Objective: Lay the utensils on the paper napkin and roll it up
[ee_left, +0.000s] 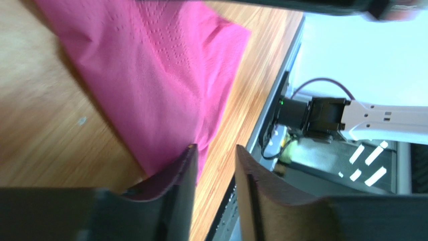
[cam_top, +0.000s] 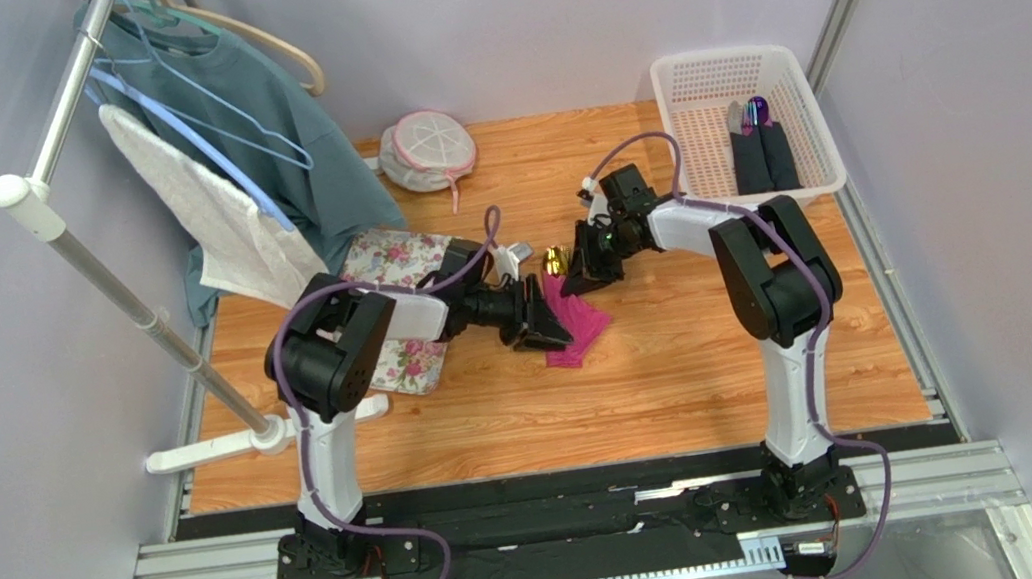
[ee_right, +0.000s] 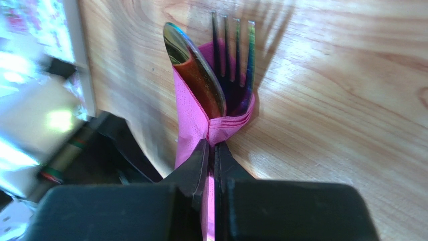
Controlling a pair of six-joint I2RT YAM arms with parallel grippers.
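While my right gripper point(ee_right: 212, 146) pinches the paper napkin point(ee_right: 191, 120) tight mid-desk point(ee_right: 326, 100), the spoon point(ee_right: 198, 70) and fork point(ee_right: 236, 55) poke out just beyond its tips. My left gripper point(ee_left: 215, 150) is narrowly parted and holds nothing, with the napkin brushing one finger.

We see a thin magenta-pink paper napkin point(ee_right: 190, 125), matt and soft, with rows of tiny embossed dots. Against it lie a gold-coloured metal spoon point(ee_right: 196, 75) and a thin-tined metal fork point(ee_right: 236, 55), both polished to a mirror gloss with rainbow tints. The light wooden tabletop point(ee_right: 341, 100) looks smooth to us, grained and mildly shiny, the right tool point(ee_right: 211, 146) looks matt black, and the white lattice basket point(cam_top: 684, 130) looks like plastic.
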